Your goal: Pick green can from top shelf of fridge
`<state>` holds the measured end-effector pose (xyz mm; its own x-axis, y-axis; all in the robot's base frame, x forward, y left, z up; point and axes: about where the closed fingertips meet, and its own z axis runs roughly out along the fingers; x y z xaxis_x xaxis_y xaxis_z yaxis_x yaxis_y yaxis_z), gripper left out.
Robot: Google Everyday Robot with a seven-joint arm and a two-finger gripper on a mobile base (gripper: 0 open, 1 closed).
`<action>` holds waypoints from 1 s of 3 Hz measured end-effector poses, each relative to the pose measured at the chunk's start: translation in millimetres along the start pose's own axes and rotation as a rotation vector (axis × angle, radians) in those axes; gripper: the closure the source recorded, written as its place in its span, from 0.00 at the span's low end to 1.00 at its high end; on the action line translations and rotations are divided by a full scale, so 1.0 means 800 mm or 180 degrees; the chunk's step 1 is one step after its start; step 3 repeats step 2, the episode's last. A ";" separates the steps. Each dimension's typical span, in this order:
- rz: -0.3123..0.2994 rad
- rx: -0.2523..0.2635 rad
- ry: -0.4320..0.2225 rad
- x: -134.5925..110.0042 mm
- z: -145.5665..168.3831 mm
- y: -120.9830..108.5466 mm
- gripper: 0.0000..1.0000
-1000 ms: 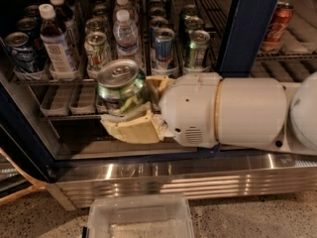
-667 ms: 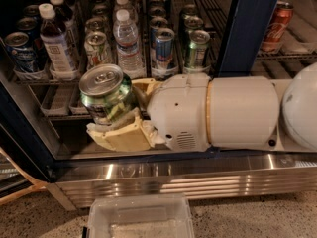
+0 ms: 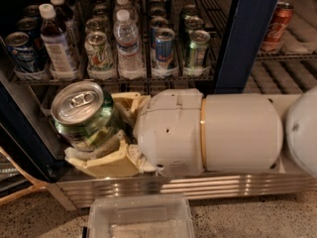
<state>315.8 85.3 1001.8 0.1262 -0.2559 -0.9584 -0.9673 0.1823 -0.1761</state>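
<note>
My gripper (image 3: 101, 133) is shut on the green can (image 3: 85, 115), a shiny dark-green drink can with a silver top and pull tab. I hold it tilted, in front of the fridge's lower opening, just above the ribbed steel base panel (image 3: 198, 186). The cream fingers (image 3: 106, 162) clasp the can from below and behind. The top shelf (image 3: 114, 76) behind it is a wire rack with lanes of drinks, including another green can (image 3: 197, 49) at the front right.
On the shelf stand water bottles (image 3: 129, 43), a whitish can with green logo (image 3: 99, 53), a blue-and-silver can (image 3: 164, 47) and a blue can (image 3: 20, 53). The dark blue door frame (image 3: 242, 38) rises on the right, with a red can (image 3: 276, 20) beyond. A clear plastic bin (image 3: 141, 217) sits on the floor below.
The gripper with the green can has moved left and towards the camera, out of the fridge; the can looks larger and more tilted.
</note>
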 end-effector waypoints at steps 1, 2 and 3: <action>-0.0123 -0.0011 -0.0099 -0.007 -0.001 0.020 1.00; -0.0130 -0.0008 -0.0104 -0.008 -0.002 0.020 1.00; -0.0130 -0.0008 -0.0104 -0.008 -0.002 0.020 1.00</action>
